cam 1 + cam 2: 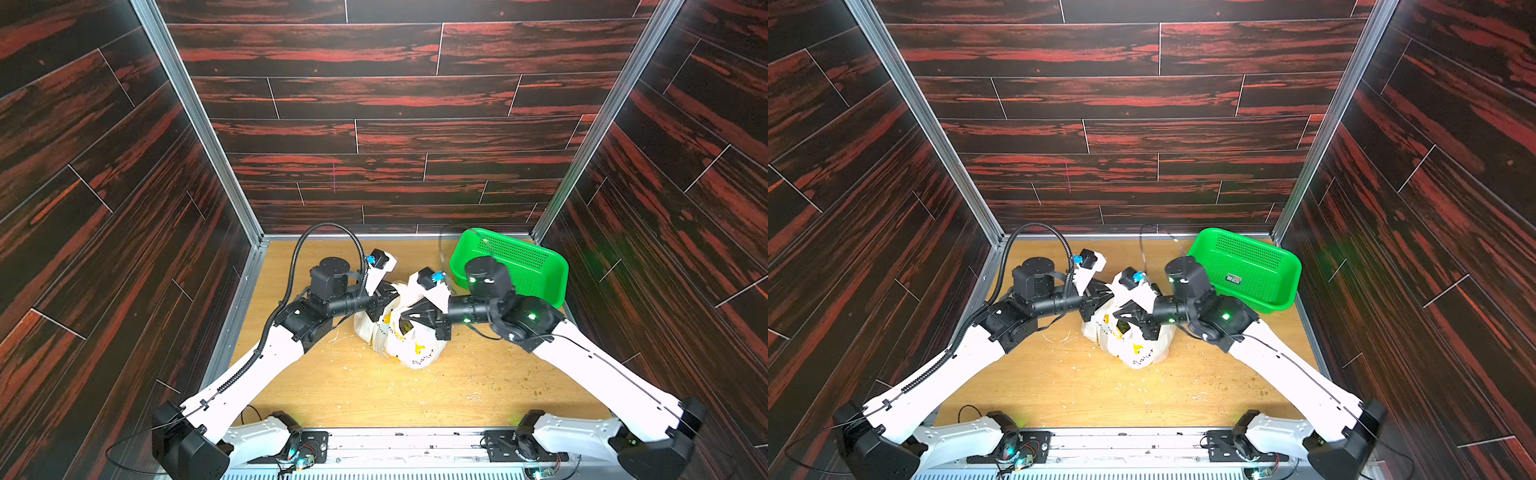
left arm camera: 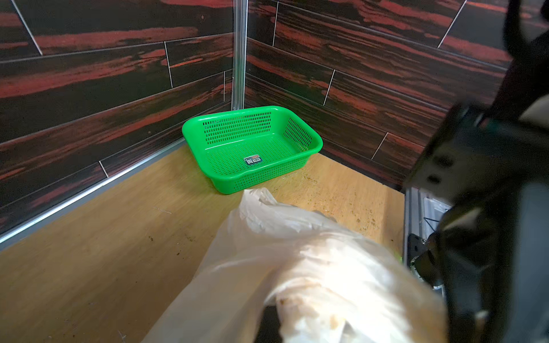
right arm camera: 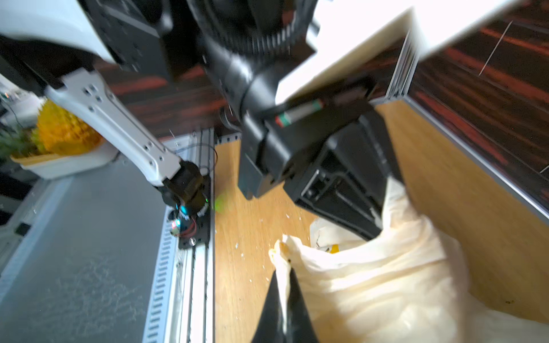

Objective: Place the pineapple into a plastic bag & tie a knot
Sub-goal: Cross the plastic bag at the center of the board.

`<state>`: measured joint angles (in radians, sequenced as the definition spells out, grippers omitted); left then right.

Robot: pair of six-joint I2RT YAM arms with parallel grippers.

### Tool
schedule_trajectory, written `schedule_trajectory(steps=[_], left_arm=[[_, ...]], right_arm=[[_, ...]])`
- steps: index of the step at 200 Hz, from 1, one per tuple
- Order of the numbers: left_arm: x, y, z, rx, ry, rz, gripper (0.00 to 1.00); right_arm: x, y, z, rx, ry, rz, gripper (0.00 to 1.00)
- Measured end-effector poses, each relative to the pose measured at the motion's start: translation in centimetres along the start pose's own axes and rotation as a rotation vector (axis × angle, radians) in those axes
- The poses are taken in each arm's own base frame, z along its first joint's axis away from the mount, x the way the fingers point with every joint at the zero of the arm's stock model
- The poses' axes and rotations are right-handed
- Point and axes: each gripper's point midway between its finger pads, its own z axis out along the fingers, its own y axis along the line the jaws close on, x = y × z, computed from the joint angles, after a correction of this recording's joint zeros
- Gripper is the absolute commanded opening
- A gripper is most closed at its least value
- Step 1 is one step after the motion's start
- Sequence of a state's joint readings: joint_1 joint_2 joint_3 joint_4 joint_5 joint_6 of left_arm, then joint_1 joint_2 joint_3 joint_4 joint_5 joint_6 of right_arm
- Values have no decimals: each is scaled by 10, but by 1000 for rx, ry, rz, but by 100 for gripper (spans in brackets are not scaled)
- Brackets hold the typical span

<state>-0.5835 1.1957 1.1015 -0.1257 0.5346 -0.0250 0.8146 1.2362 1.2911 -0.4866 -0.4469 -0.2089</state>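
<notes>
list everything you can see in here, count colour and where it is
plastic bag: one, white with yellow print and black lettering, middle of the table
basket: one, green, perforated, far right corner, empty but for a sticker
sticker: one, pale, on the basket floor
crumbs: many, pale and greenish, scattered on the table
table: one, light wood
walls: three, dark with red grain, around the table
spiky lump: one, yellow, in a white tray outside the cell
arms: two, white and black, reaching in from the near corners
left claw: one, black, shut on the plastic bag's top
right claw: one, black, shut on the plastic bag's top
</notes>
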Motion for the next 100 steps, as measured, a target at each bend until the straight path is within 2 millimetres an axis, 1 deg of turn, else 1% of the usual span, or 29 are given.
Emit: schedule_trajectory(steps=[34, 100], left_arm=[[-1, -2, 0, 10, -1, -36, 0], [-2, -3, -2, 14, -6, -90, 0]], right_arm=[[24, -11, 11, 57, 88, -23, 0], [58, -26, 26, 156, 227, -62, 0]])
